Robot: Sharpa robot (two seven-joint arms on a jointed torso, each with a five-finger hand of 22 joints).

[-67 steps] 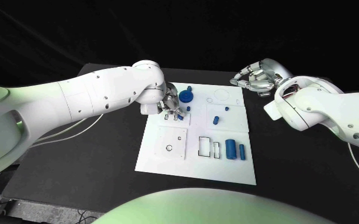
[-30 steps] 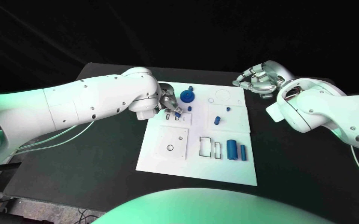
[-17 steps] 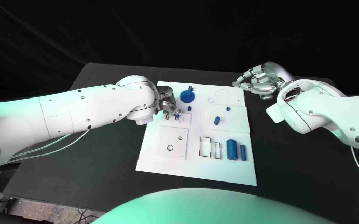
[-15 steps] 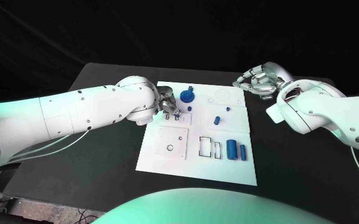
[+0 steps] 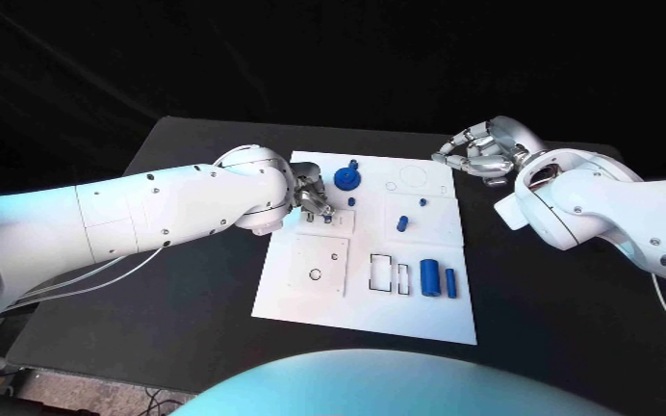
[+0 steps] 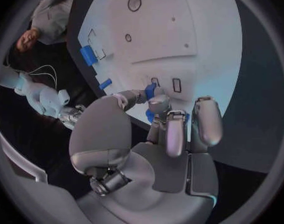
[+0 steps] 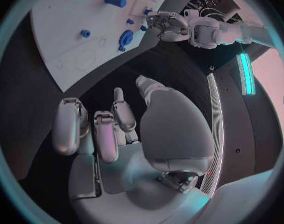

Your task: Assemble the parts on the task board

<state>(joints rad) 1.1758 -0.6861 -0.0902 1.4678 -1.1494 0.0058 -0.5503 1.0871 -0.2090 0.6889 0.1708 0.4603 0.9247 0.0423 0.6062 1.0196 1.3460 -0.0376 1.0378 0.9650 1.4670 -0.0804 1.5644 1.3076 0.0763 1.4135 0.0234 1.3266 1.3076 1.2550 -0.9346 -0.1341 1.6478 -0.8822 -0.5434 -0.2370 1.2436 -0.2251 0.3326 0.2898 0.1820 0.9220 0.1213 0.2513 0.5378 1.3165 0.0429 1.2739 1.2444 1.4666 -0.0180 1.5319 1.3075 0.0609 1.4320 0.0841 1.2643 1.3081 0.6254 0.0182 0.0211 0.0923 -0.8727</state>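
Head view: left hand point(image 5: 314, 198) over the far-left part of the white task board point(image 5: 313, 302), right hand point(image 5: 477, 154) off the board.

Left wrist view: left hand fingertips point(image 6: 148, 92) pinch a small blue part point(image 6: 150, 90) just above the board's small rectangular slots point(image 6: 177, 85). Right hand hovers over the black table point(image 5: 181, 272) just beyond the board's far-right corner, fingers curled inward, holding nothing. On the board: blue round disc part point(image 5: 345, 179) at the far edge, small blue peg point(image 5: 399, 222) mid-board, two blue cylinders point(image 5: 439, 277) at the near right beside outlined recesses. No legible writing or labels visible on the board.
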